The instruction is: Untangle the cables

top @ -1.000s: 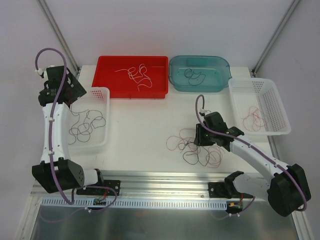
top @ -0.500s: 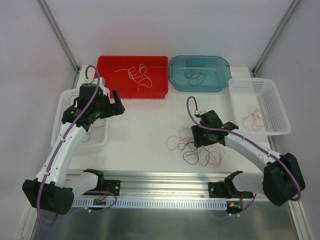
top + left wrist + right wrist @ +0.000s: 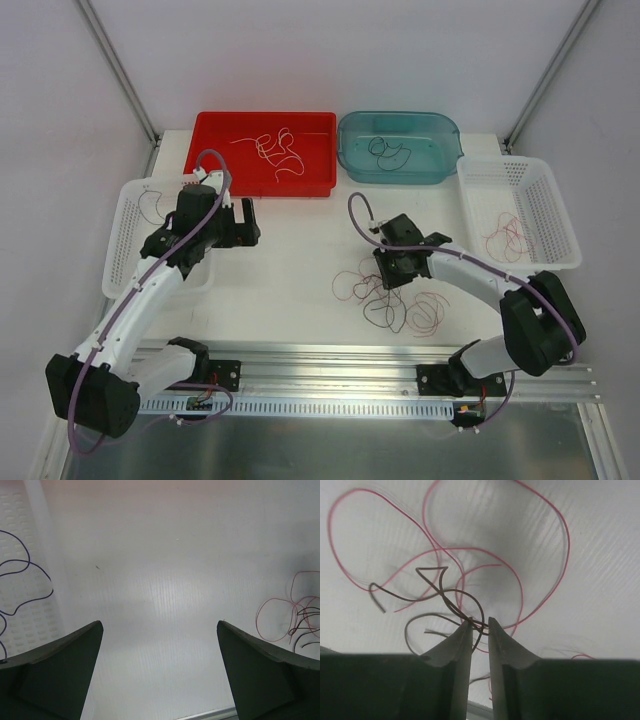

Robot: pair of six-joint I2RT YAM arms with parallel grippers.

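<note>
The cables (image 3: 398, 298) we have to separate lie as a loose clump of red and dark loops on the bare table (image 3: 300, 270), just right of centre in the overhead view and below the teal tub (image 3: 430, 170). Other strands lie sorted in the red tray (image 3: 320, 182) at upper centre and in the white baskets at the left (image 3: 118, 250) and right (image 3: 520, 264) edges. The right gripper (image 3: 395, 272) is down on the upper edge of the clump. In its wrist view the right gripper (image 3: 480, 624) has its jaws nearly together, with only a thin slit between them. A dark cable (image 3: 441, 582) runs into that slit at the tips, and we cannot tell whether it is pinched or merely lies between them. The left gripper (image 3: 243, 222) hangs over bare table near the left basket, well apart from the clump, spread wide and holding nothing. The main risk we see is in the lift. The dark strand is threaded through the red cable (image 3: 567, 540) loops, and nothing pins the rest down, so a straight pull could drag the whole clump along or draw the crossings tighter. A strand this thin could also slide out of the tips if the jaws are not fully closed on it.
</note>
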